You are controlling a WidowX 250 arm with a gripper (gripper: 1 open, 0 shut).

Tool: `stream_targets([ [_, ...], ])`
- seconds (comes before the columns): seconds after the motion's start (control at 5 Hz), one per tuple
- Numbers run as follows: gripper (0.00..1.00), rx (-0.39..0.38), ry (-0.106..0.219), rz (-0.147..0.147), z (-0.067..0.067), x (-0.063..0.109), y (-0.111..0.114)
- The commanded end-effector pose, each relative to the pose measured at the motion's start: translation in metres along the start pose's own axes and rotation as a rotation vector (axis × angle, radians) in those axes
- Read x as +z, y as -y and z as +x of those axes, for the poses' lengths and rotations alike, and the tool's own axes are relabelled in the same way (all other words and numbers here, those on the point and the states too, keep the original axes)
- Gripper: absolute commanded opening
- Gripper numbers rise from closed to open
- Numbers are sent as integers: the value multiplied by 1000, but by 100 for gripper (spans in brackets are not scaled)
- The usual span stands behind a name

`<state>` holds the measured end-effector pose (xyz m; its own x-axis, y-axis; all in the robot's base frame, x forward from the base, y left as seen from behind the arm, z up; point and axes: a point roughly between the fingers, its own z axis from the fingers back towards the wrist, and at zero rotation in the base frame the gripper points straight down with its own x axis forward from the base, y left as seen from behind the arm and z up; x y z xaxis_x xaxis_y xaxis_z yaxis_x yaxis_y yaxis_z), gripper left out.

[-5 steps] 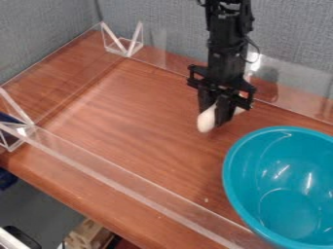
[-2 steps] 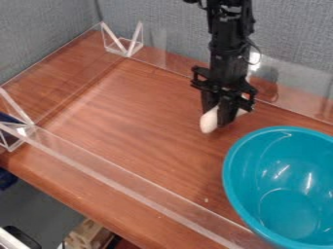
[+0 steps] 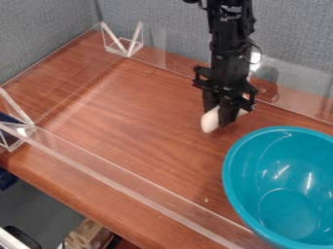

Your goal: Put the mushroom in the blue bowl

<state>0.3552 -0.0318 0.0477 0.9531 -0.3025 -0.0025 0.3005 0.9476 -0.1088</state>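
My black gripper [image 3: 216,110] points straight down over the wooden table, just up and left of the blue bowl [image 3: 283,182]. Its fingers are shut on the mushroom [image 3: 208,121], whose cream-white stem shows below the fingertips at the table surface. I cannot tell whether the stem rests on the wood or hangs just above it. The mushroom sticks out on both sides of the fingers. The teal-blue bowl sits at the lower right with nothing in it, cut off by the frame's right edge.
A low clear plastic wall [image 3: 111,177] runs along the table's front and left edges, and another along the back [image 3: 172,58]. A clear triangular bracket [image 3: 125,41] stands at the far left corner. A grey partition rises behind the table.
The gripper and the mushroom have shifted very slightly to the right; the grip stays shut. The bowl has not moved.
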Motion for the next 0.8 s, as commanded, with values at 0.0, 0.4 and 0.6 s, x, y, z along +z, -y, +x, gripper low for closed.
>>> stream_targets([
  [0.0, 0, -22, 79, 17, 12, 23, 0],
  [0.4, 0, -35, 79, 15, 16, 15, -6],
  [0.6, 0, -39, 129, 36, 12, 43, 0],
])
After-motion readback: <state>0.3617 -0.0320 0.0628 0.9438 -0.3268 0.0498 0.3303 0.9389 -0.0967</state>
